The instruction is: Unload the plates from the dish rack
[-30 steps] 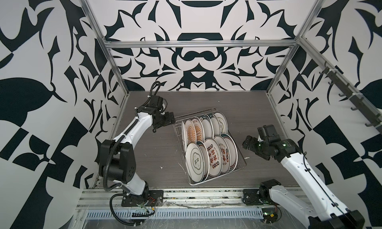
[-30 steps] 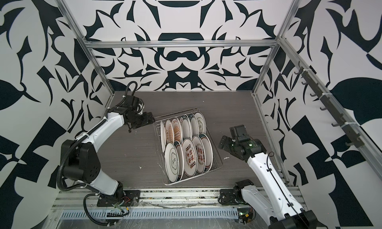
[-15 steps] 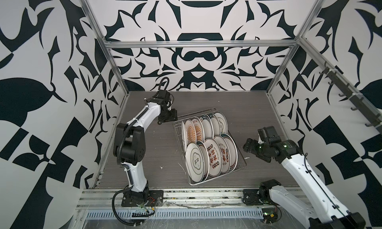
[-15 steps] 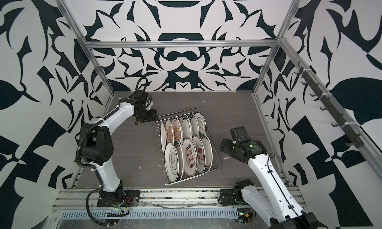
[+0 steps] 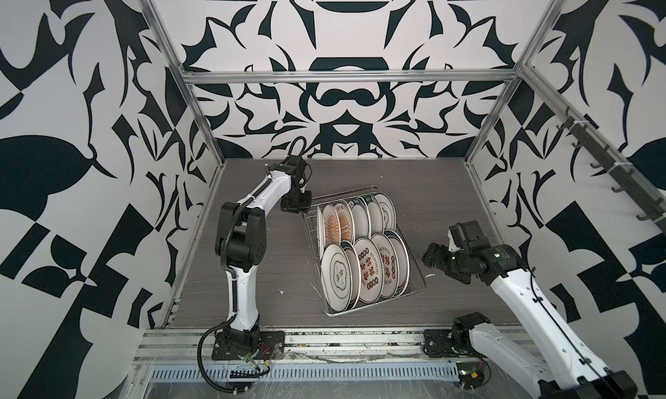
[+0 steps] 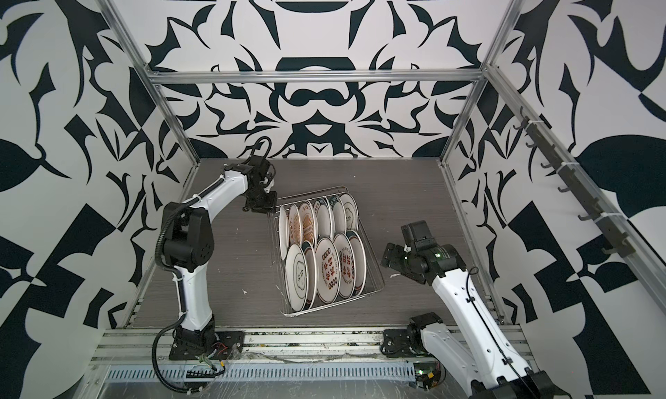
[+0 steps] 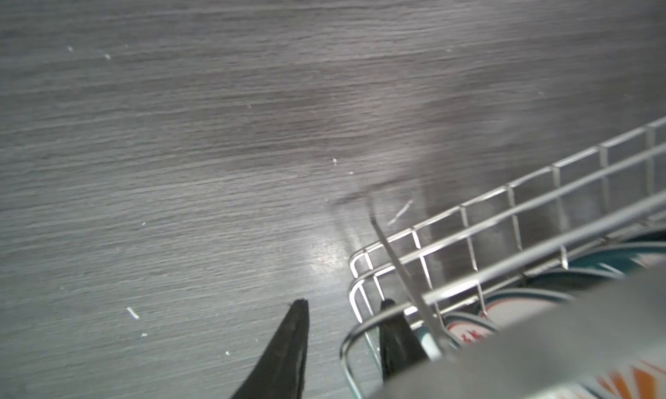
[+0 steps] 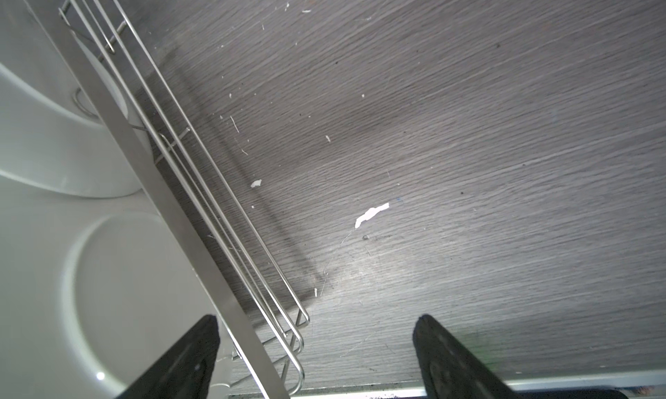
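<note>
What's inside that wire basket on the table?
Round plates stand on edge in two rows inside the dish rack. They overlap, hiding parts of each other and most of the rack's floor.

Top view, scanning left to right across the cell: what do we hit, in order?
Going right: left arm's elbow → left gripper → dish rack, holding the plates → right gripper → hook rail on the side wall.
</note>
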### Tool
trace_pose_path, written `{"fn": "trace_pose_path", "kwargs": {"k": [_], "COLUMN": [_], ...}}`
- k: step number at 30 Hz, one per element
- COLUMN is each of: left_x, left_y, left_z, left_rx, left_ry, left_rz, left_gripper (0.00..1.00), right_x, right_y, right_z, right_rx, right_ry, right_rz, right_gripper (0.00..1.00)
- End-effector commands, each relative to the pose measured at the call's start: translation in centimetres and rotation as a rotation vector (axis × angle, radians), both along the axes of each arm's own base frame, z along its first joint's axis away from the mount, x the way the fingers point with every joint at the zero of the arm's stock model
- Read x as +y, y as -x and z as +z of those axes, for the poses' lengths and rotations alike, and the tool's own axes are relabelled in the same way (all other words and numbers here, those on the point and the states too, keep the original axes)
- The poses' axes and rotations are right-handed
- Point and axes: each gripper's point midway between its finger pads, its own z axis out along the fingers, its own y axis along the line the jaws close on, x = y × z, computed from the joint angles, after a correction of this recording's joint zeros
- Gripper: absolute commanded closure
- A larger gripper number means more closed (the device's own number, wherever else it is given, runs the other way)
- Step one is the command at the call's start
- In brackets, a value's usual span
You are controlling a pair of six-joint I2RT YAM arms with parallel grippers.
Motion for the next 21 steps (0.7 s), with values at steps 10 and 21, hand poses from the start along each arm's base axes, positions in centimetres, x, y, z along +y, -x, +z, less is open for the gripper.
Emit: {"fn": "trace_pose_path", "kwargs": {"k": [10,21], "left_x": [5.5,12.8], "left_y": [-4.1,-4.5], "left_z": [-0.9,-2.5], "left_rx": [0.008,0.046], "left_ry": [-0.055,0.015], "left_rz": [0.197,0.476], "left_gripper": [0.73,0.77], "right_x": [1.2,5.4], "right_y": [-2.1,-5.0], "right_z": [0.7,2.8], "right_rx": [-0.031,-0.052], "right_ry": [-0.038,-0.23], "right_rz": [0.029,0.11], "right_gripper": [0.13,0.25]}}
